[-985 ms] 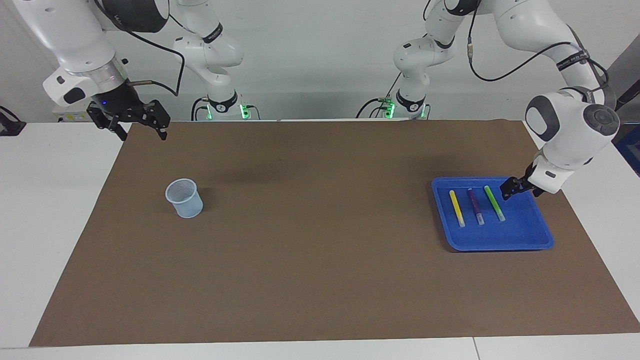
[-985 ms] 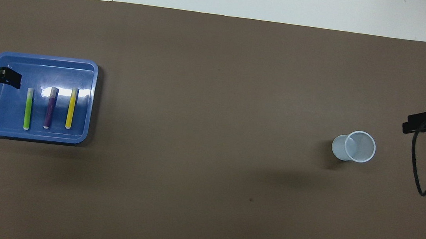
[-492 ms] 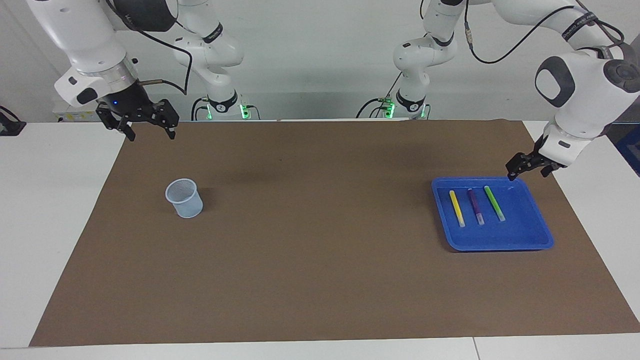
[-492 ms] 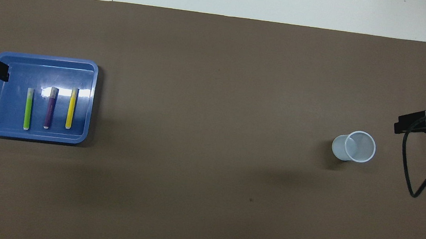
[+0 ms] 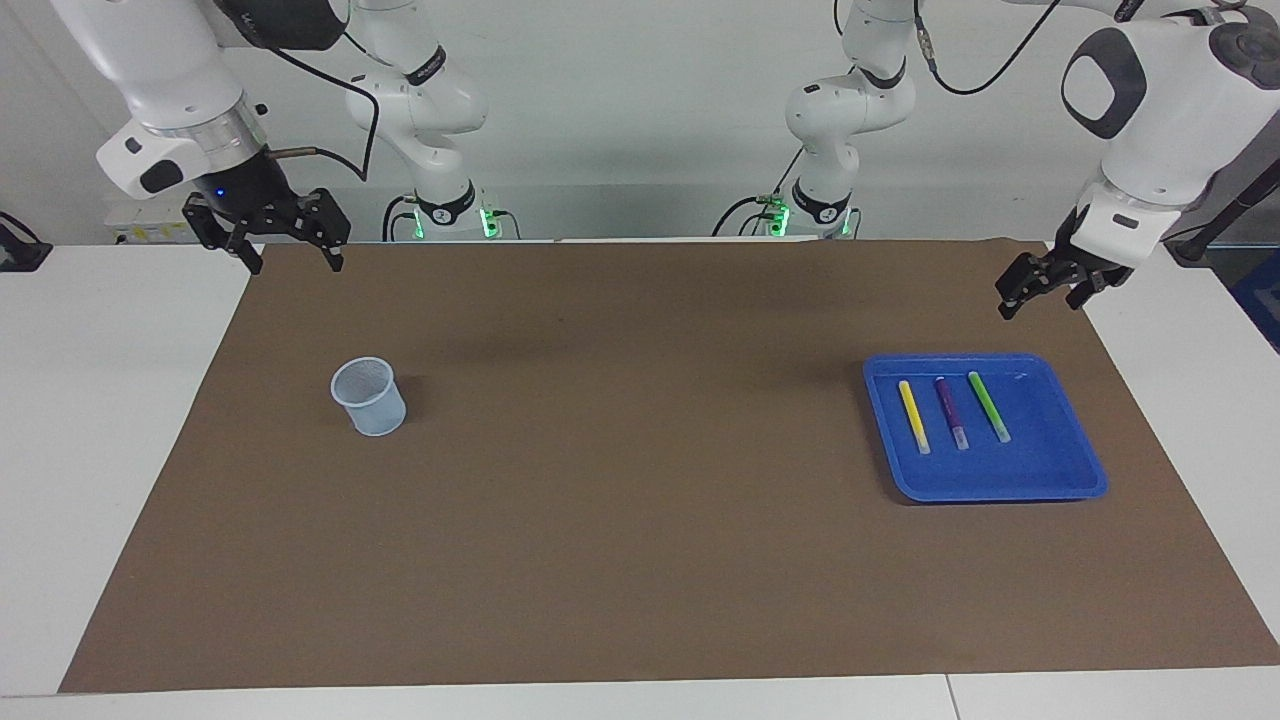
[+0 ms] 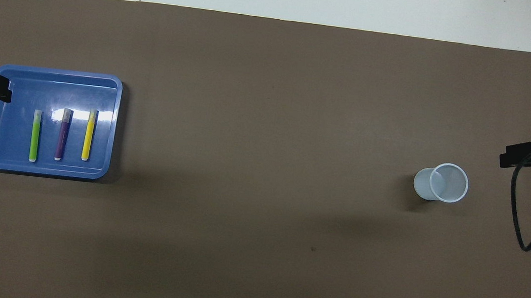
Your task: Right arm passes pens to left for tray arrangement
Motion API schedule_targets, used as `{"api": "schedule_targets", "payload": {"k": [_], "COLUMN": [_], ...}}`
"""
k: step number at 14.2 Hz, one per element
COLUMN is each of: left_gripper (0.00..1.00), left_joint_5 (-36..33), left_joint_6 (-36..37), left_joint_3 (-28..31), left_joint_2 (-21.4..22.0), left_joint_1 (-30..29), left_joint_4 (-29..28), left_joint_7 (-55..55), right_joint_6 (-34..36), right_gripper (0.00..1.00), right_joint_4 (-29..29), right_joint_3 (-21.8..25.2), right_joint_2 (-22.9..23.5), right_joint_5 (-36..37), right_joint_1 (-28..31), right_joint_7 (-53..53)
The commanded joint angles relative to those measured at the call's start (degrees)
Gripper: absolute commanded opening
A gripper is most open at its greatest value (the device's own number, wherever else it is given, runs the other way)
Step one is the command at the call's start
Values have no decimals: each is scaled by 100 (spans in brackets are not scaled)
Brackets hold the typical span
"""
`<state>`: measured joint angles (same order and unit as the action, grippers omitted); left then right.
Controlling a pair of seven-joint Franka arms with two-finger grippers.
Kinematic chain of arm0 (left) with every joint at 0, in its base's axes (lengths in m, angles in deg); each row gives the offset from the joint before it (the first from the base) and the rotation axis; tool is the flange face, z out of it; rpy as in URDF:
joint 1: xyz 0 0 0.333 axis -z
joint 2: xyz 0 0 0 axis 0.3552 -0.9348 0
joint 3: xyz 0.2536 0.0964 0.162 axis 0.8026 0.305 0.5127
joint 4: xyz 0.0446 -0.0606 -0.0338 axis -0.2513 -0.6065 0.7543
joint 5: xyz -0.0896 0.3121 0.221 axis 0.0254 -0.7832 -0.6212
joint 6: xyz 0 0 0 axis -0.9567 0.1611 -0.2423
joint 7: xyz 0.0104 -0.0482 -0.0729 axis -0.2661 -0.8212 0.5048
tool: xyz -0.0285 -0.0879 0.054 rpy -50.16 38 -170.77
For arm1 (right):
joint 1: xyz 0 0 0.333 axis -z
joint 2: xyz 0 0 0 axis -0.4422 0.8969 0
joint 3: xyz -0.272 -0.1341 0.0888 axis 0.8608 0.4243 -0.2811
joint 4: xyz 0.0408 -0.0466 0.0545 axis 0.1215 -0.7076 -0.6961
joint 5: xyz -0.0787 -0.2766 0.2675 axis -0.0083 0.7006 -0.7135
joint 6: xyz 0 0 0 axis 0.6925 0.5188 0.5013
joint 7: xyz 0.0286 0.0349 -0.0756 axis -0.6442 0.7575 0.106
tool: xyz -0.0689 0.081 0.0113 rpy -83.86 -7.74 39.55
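**Wrapping up: all three pens in the tray, both arms clear**

Looks like the final step is done. Yellow pen (image 5: 914, 416), purple pen (image 5: 951, 412) and green pen (image 5: 989, 407) lie side by side in the blue tray (image 5: 1050, 470), roughly parallel, apart from each other, pale ends pointing away from the robots. Tray sits on the brown mat (image 5: 640, 500) toward the left arm's end of the table.

Left gripper (image 5: 1040, 285) is up in the air high above the tray's outer end, jaws released, holding nothing. Right gripper (image 5: 268, 232) hovers over the mat's edge at its own end, fingers spread, empty. Mesh cup (image 5: 369, 396) stands upright and looks empty.

Next move, my read: nothing left to hand over, so both arms only need to retreat to rest. No real risk unless the left arm dips toward the tray rim on the way.

View notes: facing view shows gripper height and that neither touches anything. Overhead only catches the gripper tips at the frame edges, and there the left one overlaps the tray corner. Overhead does give the cleanest look into the cup and at pen spacing.
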<state>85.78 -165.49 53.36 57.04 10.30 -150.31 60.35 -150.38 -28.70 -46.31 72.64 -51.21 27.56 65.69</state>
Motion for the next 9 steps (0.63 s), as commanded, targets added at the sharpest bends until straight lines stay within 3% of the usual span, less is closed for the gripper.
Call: {"api": "schedule_targets", "payload": {"k": [1,9], "left_gripper": [100,100], "left_joint_5": [96,281], "left_joint_6": [326,732], "left_joint_3": [46,36], "left_joint_2": [142,361], "left_joint_1": [215,425], "left_joint_4": [145,296], "left_joint_7": [-227,-455], "right_joint_6": [7,7], "right_gripper": [100,100], "right_joint_4": [-95,-95], "right_joint_3": [-37,-37], "right_joint_2": [-99,-99], "right_joint_5": [-30,-30], "right_joint_1": [27,35], "right_joint_7": [-30,-30]}}
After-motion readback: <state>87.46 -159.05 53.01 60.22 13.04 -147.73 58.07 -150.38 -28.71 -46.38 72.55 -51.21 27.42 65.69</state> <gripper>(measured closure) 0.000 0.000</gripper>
